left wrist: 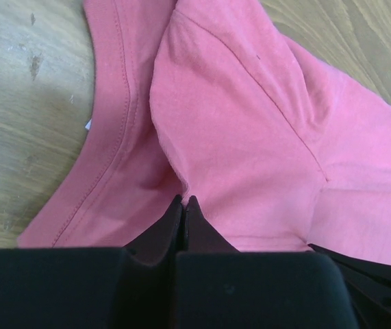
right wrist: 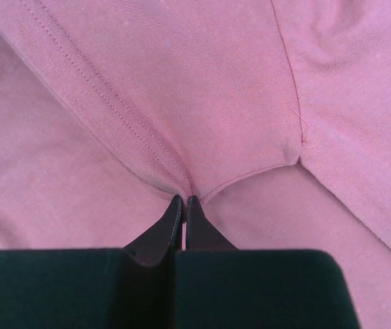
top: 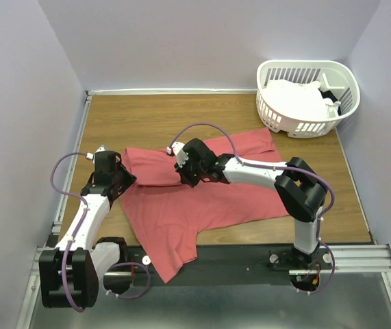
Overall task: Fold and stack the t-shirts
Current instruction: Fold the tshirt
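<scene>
Jaws L+R pinched on coral tee (top: pixel 202 199).

The wooden table (top: pixel 140 120) carries a coral-red t-shirt (top: pixel 205 205) and white basket (top: pixel 298 127).

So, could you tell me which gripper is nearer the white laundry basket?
Right. The right gripper pinches the red t-shirt mid-table; the left gripper pinches it farther left, farther from the basket in the far right corner.
</scene>
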Controlling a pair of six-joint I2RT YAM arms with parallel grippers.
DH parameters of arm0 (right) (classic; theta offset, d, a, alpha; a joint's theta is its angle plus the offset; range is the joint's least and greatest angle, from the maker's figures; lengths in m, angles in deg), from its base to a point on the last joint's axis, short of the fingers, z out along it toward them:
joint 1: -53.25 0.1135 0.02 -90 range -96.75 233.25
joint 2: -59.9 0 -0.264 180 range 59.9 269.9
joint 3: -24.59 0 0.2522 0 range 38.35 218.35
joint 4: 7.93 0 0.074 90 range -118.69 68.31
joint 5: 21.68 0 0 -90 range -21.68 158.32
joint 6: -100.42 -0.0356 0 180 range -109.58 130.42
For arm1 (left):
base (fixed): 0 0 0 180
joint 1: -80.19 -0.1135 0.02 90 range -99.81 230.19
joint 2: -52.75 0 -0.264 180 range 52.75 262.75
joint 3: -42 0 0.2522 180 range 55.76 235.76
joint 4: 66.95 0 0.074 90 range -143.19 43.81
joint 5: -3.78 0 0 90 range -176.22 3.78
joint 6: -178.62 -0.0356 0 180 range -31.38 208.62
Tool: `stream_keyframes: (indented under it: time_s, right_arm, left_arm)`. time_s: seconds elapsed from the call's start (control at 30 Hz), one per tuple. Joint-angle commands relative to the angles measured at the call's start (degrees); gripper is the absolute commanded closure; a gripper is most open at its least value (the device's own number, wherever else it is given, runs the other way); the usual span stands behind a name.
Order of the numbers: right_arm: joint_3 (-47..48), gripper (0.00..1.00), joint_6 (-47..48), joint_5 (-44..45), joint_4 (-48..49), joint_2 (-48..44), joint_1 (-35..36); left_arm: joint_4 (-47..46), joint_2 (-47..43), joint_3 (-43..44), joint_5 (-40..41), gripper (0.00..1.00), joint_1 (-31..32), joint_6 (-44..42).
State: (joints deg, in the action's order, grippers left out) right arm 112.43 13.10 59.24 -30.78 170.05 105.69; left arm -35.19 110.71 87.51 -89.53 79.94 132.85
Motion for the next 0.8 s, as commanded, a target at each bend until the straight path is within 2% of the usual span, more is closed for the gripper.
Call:
stream_keyframes:
  time_s: [0.0,0.33,0.6,0.77]
  right_arm:
    - [-1.83,0.97,0.93,0.47,-2.26,-0.81,0.38]
    - [-2.28,0.96,1.19,1.26,-2.34,-0.37,0.46]
    - [-2.54,0.95,1.45,2.14,-2.34,-0.37,0.46]
    - [-3.15,0.94,1.54,1.70,-2.43,-0.46,0.38]
  left_arm:
    - [2.04,-1.88,-2.21,0.85,1.00,0.08,1.74]
    - [4.50,-5.83,-4.32,2.78,1.00,1.92,7.62]
    - [7.31,-9.61,-2.30,5.42,1.00,2.45,8.86]
    - [7.49,-10.32,-5.28,3.85,1.00,3.32,10.88]
